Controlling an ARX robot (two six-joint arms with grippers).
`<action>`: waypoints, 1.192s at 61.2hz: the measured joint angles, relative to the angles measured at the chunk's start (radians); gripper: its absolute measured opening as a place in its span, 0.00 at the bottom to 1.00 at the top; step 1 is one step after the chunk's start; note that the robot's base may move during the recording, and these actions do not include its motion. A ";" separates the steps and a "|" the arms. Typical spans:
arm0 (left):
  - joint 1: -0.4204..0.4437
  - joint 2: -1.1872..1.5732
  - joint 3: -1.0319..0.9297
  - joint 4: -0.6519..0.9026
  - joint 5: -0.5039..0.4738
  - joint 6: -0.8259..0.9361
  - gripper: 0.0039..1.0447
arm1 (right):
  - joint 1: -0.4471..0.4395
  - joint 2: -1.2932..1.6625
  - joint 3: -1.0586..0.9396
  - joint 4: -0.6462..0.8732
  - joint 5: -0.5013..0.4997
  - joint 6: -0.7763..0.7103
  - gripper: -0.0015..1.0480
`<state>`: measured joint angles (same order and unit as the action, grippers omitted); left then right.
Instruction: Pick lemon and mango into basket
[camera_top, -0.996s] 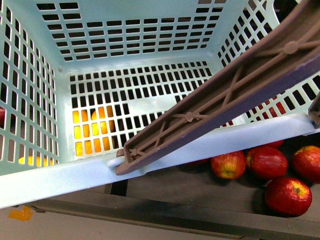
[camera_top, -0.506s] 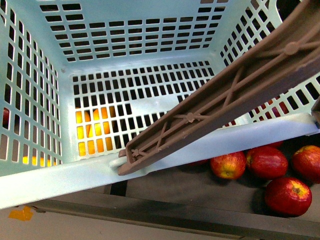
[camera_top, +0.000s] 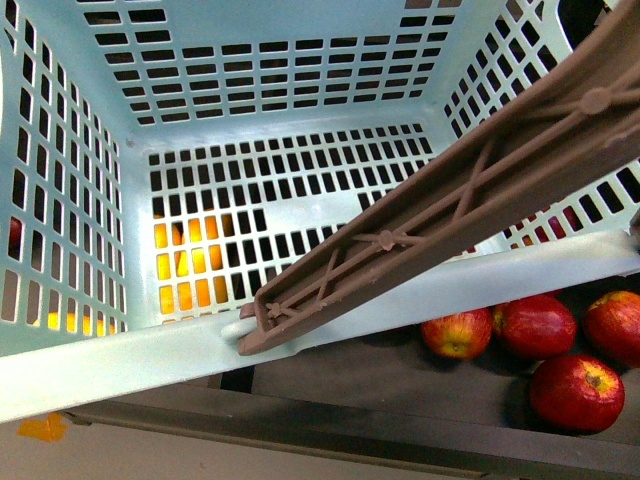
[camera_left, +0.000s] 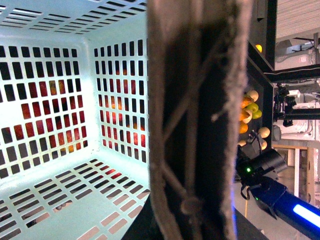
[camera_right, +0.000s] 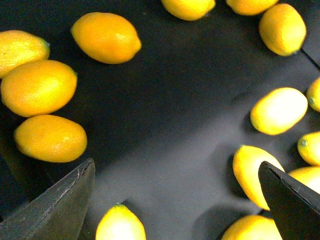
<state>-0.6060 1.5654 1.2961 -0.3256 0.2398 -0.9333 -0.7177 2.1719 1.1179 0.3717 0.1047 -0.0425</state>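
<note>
The job has hardly begun. The blue basket (camera_top: 120, 362) has a bare floor, with no lemon and no mango in it (the yellow and orange glow in its slots is fruit lying outside it, not inside). Its brown handle (camera_top: 450, 220) slants across the basket's near right corner. Red apples (camera_top: 575, 392) lie on the dark counter just outside that corner, and they are not part of this job. The right pincer (camera_right: 175, 167) hangs over a dark counter (camera_right: 170, 85) full of yellow fruit. Its two fingers (camera_right: 57, 205) are wide apart and hold nothing. One bright yellow lemon (camera_right: 278, 110) lies near one finger but does not touch it, and more like it lie close around. The longer orange-yellow fruits (camera_right: 39, 88) by the other finger are lemons too, I think. The left pincer is hard to see, because the handle fills its camera, close and blurry. It may be gripping the basket by that handle, but I cannot tell if it is apart or together. I see no mango in any picture. So both fruits are left to do. I think the lemon comes first: go down, close on one, and carry it to the basket. Then the mango must be found and put in too.
</note>
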 joint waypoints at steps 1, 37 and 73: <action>0.000 0.000 0.000 0.000 0.000 0.000 0.04 | 0.003 0.007 0.010 -0.003 0.002 -0.006 0.92; 0.000 0.000 0.000 0.000 0.000 0.000 0.04 | 0.018 0.384 0.579 -0.248 -0.021 -0.345 0.92; 0.000 0.000 0.000 0.000 -0.001 0.000 0.04 | 0.043 0.706 1.053 -0.456 -0.061 -0.532 0.92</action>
<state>-0.6060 1.5654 1.2961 -0.3256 0.2390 -0.9329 -0.6746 2.8777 2.1712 -0.0845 0.0441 -0.5743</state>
